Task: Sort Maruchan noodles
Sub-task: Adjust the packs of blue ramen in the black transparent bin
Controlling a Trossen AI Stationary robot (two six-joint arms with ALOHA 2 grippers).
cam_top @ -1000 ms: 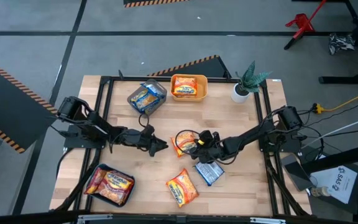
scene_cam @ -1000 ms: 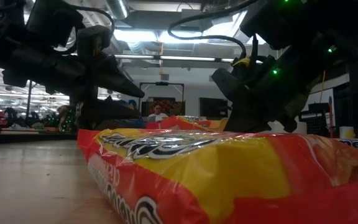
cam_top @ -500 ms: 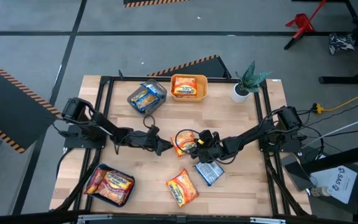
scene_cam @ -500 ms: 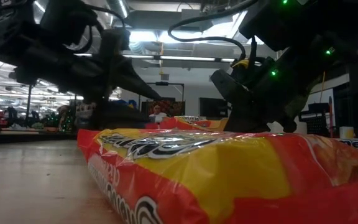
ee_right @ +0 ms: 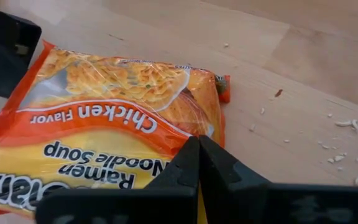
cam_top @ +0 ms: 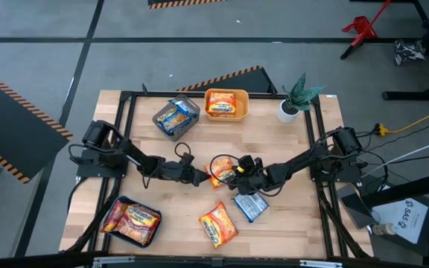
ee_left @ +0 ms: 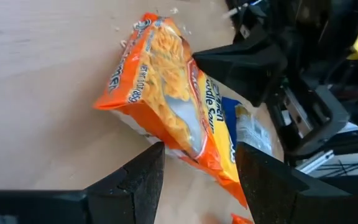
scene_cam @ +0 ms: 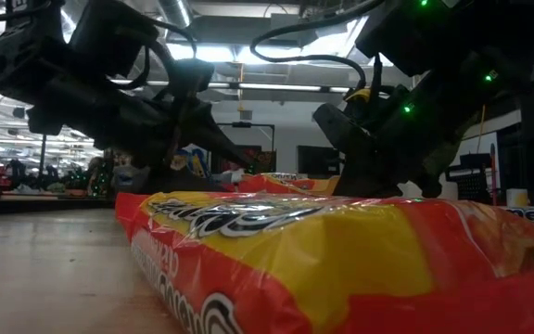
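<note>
Fingers of both grippers meeting at the orange chicken ramen packet (cam_top: 220,170) mid-surface.
Left gripper (ee_left: 194,168) sits just beside the packet's edge, its fingers spread apart around it without a visible grip; right gripper (ee_right: 199,163), fingers pressed together, rests on the packet's opposite side, near a blue packet (cam_top: 250,205).

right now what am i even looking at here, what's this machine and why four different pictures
It is a robot with two dark arms at a wooden table, sorting ramen packets into bins. One picture looks down from above, one looks level across the tabletop, and two come from cameras on the arms' wrists. The left gripper is open, reaching toward an orange packet mid-table. The right gripper is shut, its tip resting on that same packet. A blue packet and another orange packet lie loose nearby. Three bins already hold packets, and a small potted plant stands in a corner.
</note>
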